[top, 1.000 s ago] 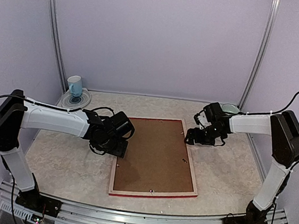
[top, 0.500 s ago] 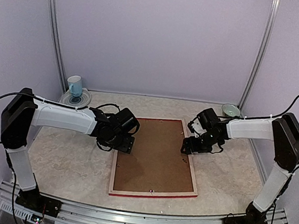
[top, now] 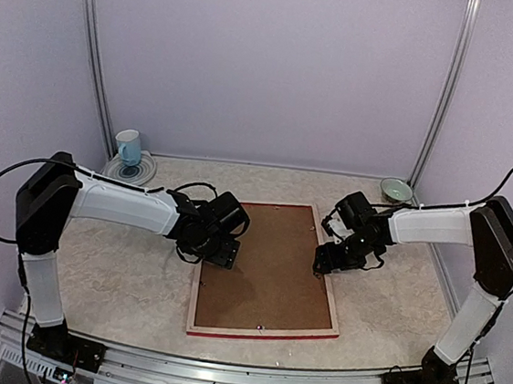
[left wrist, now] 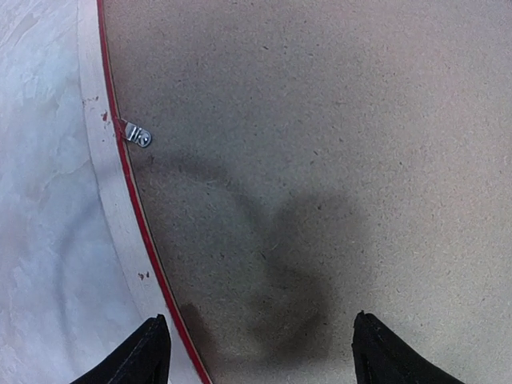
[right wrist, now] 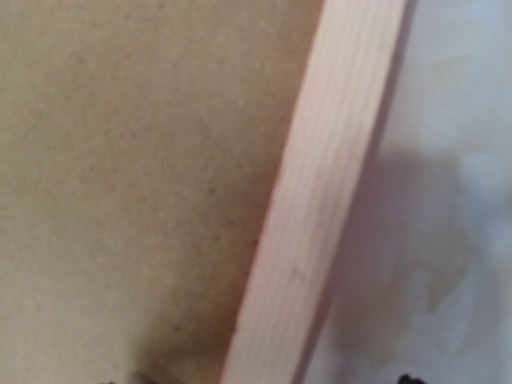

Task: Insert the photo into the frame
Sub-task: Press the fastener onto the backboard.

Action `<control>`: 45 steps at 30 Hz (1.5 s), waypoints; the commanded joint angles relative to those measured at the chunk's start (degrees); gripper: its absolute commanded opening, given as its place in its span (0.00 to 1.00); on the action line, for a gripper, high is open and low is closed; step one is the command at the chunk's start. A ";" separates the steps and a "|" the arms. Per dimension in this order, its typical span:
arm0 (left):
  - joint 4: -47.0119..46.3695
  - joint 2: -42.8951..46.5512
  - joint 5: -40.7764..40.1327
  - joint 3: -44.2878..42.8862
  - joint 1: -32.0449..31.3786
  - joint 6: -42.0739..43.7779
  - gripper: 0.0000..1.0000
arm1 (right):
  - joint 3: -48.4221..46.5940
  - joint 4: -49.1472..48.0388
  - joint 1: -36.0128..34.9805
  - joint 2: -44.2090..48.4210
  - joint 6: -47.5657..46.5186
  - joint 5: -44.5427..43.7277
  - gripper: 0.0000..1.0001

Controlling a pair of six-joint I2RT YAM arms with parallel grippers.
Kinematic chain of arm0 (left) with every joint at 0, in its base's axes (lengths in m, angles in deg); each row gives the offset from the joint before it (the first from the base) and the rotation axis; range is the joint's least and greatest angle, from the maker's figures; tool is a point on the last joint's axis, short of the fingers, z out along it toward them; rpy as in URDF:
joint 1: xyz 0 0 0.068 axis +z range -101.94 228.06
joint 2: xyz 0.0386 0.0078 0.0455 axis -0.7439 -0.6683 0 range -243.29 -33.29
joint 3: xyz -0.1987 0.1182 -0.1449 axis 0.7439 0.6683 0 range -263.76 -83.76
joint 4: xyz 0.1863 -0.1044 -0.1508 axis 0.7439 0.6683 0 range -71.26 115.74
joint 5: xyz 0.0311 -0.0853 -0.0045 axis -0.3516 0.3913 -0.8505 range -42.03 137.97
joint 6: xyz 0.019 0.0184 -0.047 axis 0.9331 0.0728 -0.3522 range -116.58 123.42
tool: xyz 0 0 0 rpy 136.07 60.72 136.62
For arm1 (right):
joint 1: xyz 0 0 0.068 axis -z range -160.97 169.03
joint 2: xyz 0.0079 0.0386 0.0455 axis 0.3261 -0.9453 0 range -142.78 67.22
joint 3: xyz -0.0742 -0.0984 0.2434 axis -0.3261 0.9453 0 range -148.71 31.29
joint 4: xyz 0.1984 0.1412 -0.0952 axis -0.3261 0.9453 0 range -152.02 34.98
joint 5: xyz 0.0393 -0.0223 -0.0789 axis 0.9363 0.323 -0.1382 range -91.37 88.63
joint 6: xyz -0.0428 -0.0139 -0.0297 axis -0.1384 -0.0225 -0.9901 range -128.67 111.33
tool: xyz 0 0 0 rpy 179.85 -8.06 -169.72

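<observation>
Pale marbled table held the frame face down at centre, brown backing board upward. The left gripper hung over its left edge, fingers spread wide; the right gripper hung over its right edge, opening impossible to tell. A mug stood upper left

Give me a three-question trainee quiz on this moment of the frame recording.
1. True or false: the frame lies with its brown backing board facing up.
2. In the top view, the left gripper is over which part of the frame? A) its left side B) its right side C) its near end
3. Fill in: the blue mug stands on a ___.
Key: 1 true; 2 A; 3 plate.
</observation>
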State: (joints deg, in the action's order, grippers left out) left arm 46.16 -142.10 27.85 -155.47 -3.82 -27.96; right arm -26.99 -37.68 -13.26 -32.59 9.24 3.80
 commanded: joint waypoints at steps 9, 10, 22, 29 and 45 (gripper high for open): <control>-0.53 -4.15 0.34 -1.53 -0.92 1.05 0.78 | 0.21 1.93 -1.34 3.05 0.47 -1.63 0.75; -0.45 -4.26 0.34 -1.39 -0.94 1.05 0.78 | 0.24 1.93 -1.36 2.97 0.36 -1.77 0.75; -0.60 -4.30 0.60 -0.66 -1.08 0.79 0.78 | 0.63 1.72 -1.76 1.47 0.32 -1.84 0.75; -0.68 -4.01 0.57 -0.19 -1.04 0.62 0.78 | 0.19 2.43 -2.48 0.03 -0.15 -2.49 0.75; -0.68 -3.60 0.70 -0.36 -1.10 0.70 0.77 | -0.37 2.59 -2.95 -2.90 -0.30 -5.43 0.60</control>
State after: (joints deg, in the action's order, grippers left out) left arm 45.70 -145.27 28.15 -156.12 -4.60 -27.37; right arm -27.08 -36.48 -15.73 -33.18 9.17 0.94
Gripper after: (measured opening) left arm 0.776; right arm 0.624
